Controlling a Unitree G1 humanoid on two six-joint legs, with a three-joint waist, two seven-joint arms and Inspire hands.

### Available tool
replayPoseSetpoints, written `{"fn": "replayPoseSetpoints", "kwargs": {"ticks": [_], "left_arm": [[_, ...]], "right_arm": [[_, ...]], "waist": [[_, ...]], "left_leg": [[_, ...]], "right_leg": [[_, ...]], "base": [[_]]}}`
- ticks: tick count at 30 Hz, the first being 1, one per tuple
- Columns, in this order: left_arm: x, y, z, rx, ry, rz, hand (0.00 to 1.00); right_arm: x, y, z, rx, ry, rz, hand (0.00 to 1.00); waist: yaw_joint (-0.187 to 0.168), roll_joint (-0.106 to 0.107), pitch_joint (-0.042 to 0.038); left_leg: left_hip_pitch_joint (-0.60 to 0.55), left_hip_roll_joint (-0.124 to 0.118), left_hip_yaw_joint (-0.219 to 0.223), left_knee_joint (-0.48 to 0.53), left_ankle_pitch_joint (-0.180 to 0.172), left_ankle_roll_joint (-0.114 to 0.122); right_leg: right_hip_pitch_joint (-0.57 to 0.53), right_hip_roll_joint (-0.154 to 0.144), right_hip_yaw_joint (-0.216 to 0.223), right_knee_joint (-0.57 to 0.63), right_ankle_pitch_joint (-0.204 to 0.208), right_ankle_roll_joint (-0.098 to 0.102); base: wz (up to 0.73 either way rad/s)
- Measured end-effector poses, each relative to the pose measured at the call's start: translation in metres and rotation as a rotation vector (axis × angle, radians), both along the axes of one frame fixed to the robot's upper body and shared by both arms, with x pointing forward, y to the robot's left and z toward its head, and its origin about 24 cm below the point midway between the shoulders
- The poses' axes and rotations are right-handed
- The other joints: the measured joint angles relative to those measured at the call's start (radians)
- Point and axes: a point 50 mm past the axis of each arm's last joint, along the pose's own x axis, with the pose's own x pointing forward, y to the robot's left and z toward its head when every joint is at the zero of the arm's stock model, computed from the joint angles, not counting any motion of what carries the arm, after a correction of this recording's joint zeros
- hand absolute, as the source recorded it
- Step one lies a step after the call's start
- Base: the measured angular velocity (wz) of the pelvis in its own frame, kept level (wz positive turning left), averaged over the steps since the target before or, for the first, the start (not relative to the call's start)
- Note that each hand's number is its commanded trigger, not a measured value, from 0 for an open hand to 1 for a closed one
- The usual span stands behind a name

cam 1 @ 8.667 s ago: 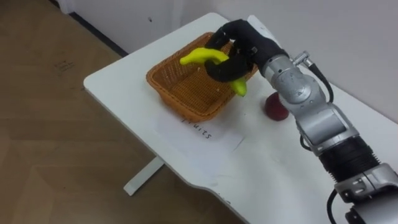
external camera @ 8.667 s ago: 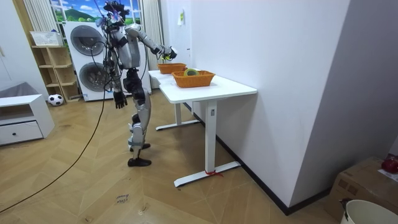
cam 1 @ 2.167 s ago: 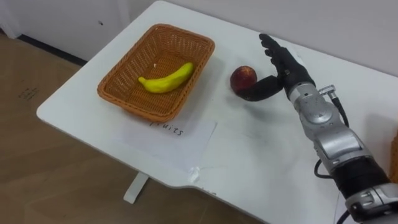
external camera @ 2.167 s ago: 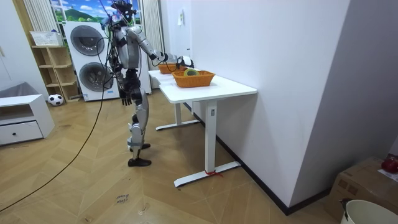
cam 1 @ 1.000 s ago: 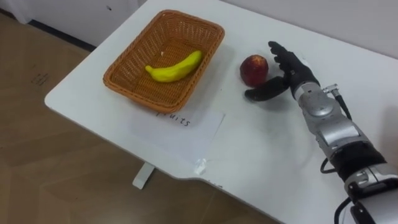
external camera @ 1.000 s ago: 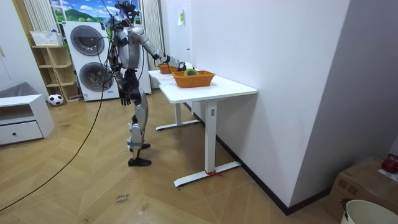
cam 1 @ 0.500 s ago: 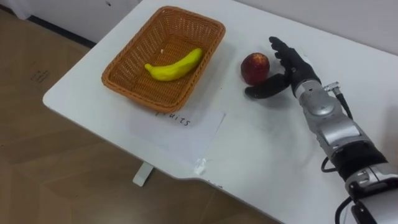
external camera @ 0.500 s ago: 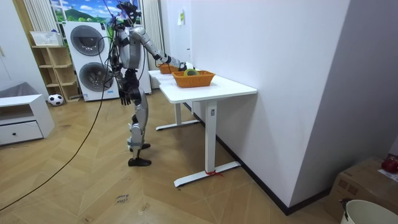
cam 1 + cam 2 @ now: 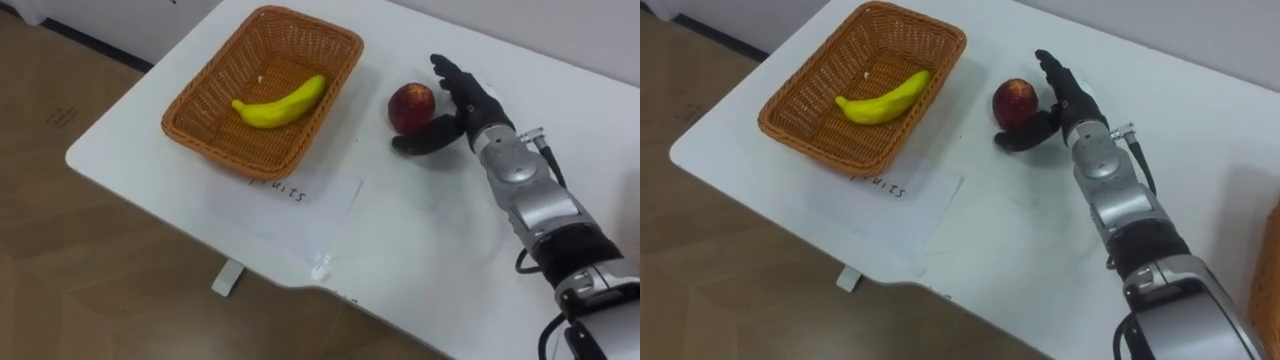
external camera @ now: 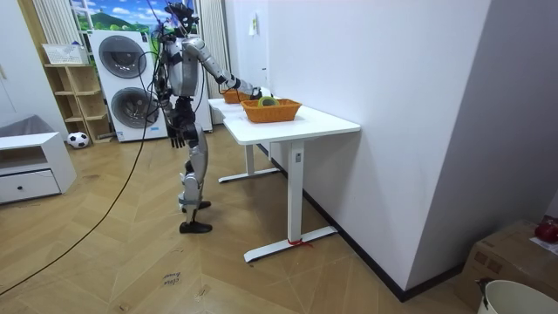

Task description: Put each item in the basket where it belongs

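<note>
Wicker basket (image 9: pixel 225 155) already holds the banana (image 9: pixel 280 102). The red apple (image 9: pixel 411 107) sits on the tabletop (image 9: pixel 420 230) just beside it, with the right robot hand (image 9: pixel 462 100) spread open around it, probably lining up a grab.

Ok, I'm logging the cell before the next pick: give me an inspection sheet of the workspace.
surface: white table, robot standing at it.
job's things: banana in the wicker basket; apple on the table beside that basket; second basket further along.
clutter: paper sheet before the wicker basket.
fingers: right hand open, straight beside the apple; left hand hangs at the robot's side.
cables: nothing seen beyond the robot's own.
surroundings: washing machines, shelf, ball on the floor.
</note>
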Motion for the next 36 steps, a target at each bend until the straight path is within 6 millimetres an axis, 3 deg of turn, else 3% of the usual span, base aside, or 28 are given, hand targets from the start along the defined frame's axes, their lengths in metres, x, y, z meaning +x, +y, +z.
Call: {"fn": "replayPoseSetpoints", "kwargs": {"ticks": [14, 15, 16, 17, 25, 36], "left_arm": [[0.001, 0.000, 0.000, 0.000, 0.000, -0.001, 0.00], [0.001, 0.000, 0.000, -0.001, 0.000, -0.001, 0.00], [0.001, 0.000, 0.000, -0.001, 0.001, -0.001, 0.00], [0.001, 0.000, 0.000, -0.002, 0.001, -0.002, 0.00], [0.000, 0.002, 0.000, -0.012, 0.009, -0.008, 0.00], [-0.001, 0.004, 0.001, -0.007, 0.010, -0.009, 0.00]], "right_arm": [[0.001, 0.001, 0.001, -0.002, 0.012, 0.037, 0.01], [0.001, 0.001, 0.001, -0.005, 0.013, 0.039, 0.08], [0.001, 0.001, 0.001, -0.006, 0.013, 0.040, 0.76], [0.000, 0.001, 0.001, -0.007, 0.014, 0.042, 1.00], [0.000, -0.009, 0.004, -0.048, 0.012, 0.032, 1.00], [-0.001, -0.002, 0.001, -0.078, 0.032, 0.085, 1.00]], "waist": [[0.000, -0.003, -0.0016], [0.001, -0.003, -0.0017], [0.002, -0.003, -0.0017], [0.003, -0.003, -0.0018], [0.021, -0.016, -0.0106], [0.027, -0.026, -0.0056]], "left_leg": [[0.000, 0.000, 0.003, -0.001, 0.000, 0.000], [0.000, 0.001, 0.003, -0.001, 0.000, 0.000], [0.000, 0.001, 0.004, -0.001, 0.000, 0.000], [0.000, 0.001, 0.004, 0.000, 0.000, 0.000], [0.004, 0.001, -0.004, 0.001, 0.000, 0.000], [0.008, -0.001, -0.012, 0.006, 0.000, 0.000]], "right_leg": [[-0.002, 0.000, -0.001, 0.000, 0.000, 0.000], [-0.002, 0.000, -0.001, 0.000, 0.000, 0.000], [-0.002, 0.000, -0.001, 0.000, 0.000, 0.000], [-0.003, 0.000, -0.001, 0.000, 0.000, 0.000], [0.004, 0.000, -0.006, 0.000, 0.000, 0.000], [0.019, 0.000, -0.025, 0.001, 0.000, 0.000]], "base": [[0.00], [0.00], [0.00], [0.00], [0.01], [0.04]]}}
